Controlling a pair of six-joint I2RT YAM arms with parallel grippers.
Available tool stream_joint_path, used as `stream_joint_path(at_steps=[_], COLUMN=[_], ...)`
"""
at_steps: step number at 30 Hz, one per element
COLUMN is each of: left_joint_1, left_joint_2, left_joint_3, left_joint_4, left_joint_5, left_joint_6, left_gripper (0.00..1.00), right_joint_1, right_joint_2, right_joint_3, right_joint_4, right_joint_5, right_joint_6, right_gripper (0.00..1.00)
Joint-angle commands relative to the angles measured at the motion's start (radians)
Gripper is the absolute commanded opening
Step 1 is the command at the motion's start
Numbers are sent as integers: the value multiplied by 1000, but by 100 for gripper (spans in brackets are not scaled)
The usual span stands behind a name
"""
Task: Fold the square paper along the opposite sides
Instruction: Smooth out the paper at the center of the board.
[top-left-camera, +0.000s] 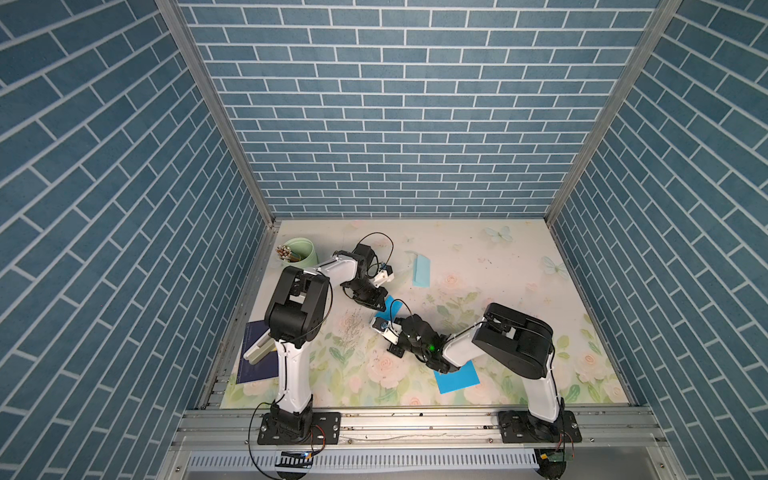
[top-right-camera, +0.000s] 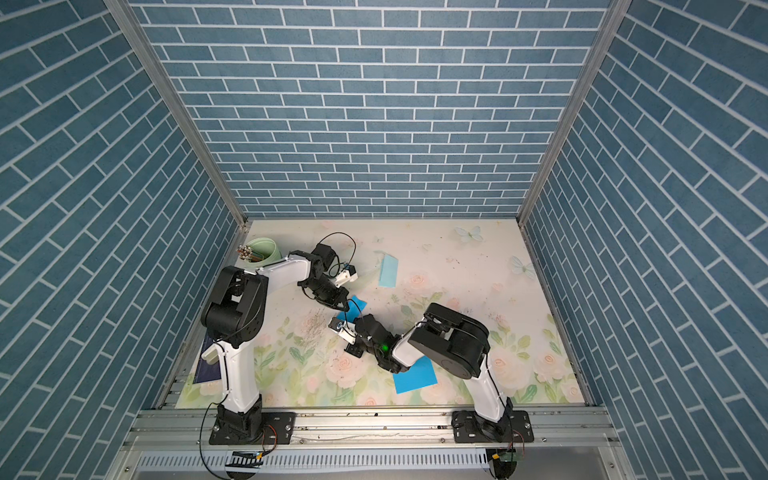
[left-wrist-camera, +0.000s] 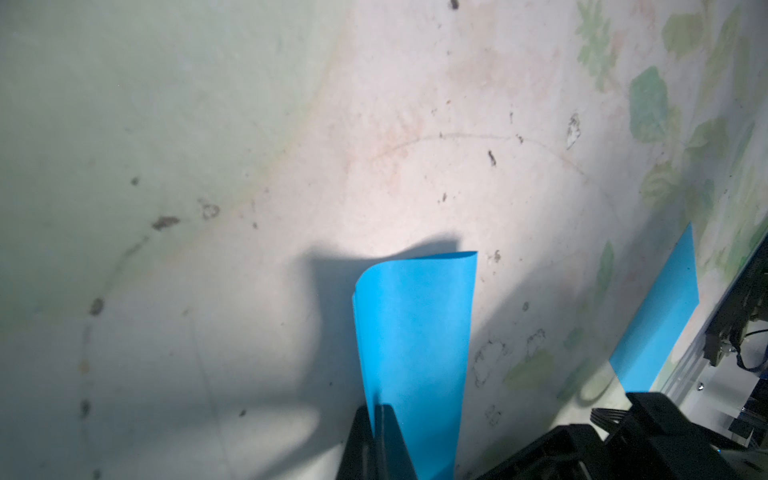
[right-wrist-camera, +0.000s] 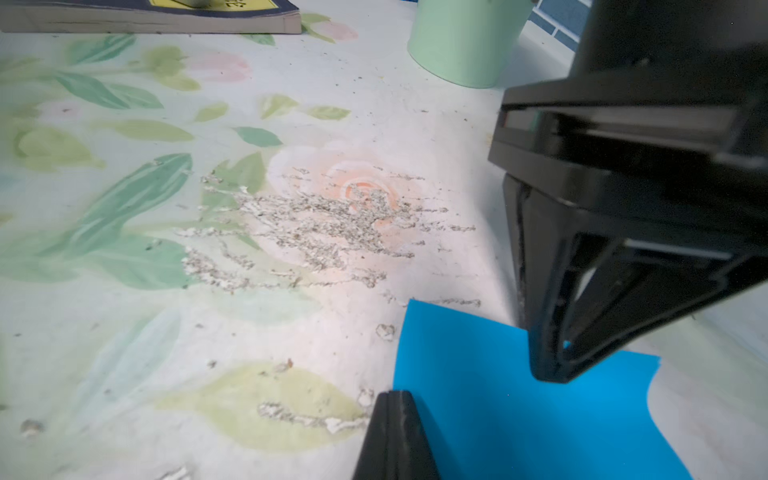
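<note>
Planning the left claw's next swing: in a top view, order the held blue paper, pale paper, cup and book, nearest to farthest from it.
1. Blue paper: pinched in the left claw.
2. Pale paper: just beyond, farther back and rightward.
3. Cup, back-left corner.
4. Book, front-left edge.

The paper (left-wrist-camera: 415, 353) is seen as a smooth, matt sheet. The mat (right-wrist-camera: 124, 332) is printed, dull, and scuffed rough at one patch (right-wrist-camera: 316, 224). The cup (right-wrist-camera: 457, 50) is shown smooth and faintly glossy. The rail (top-left-camera: 415, 419) is seen as ribbed bare metal.
</note>
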Motion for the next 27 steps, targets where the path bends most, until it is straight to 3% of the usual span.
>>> stream_joint_path(at_steps=[1, 6, 10, 17, 27], left_joint_1=[-18, -61, -113, -134, -132], left_joint_2=[10, -15, -94, -141, -106], left_joint_3=[-19, -47, -145, -276, -263], left_joint_4=[23, 43, 102, 123, 123], left_joint_5=[-54, -83, -125, -256, -273], left_joint_6=[16, -11, -71, -121, -107], left_gripper=[0, 0, 0, 0, 0], right_joint_1=[36, 41, -44, -101, -92], right_joint_2=[0, -264, -389, -304, -140], right_joint_3=[-67, -115, -158, -96, -78], right_joint_4=[-218, -178, -137, -173, -99], right_joint_5=[-48, 74, 115, 76, -5], right_joint_6=[13, -46, -88, -142, -71], right_gripper=[0, 0, 0, 0, 0])
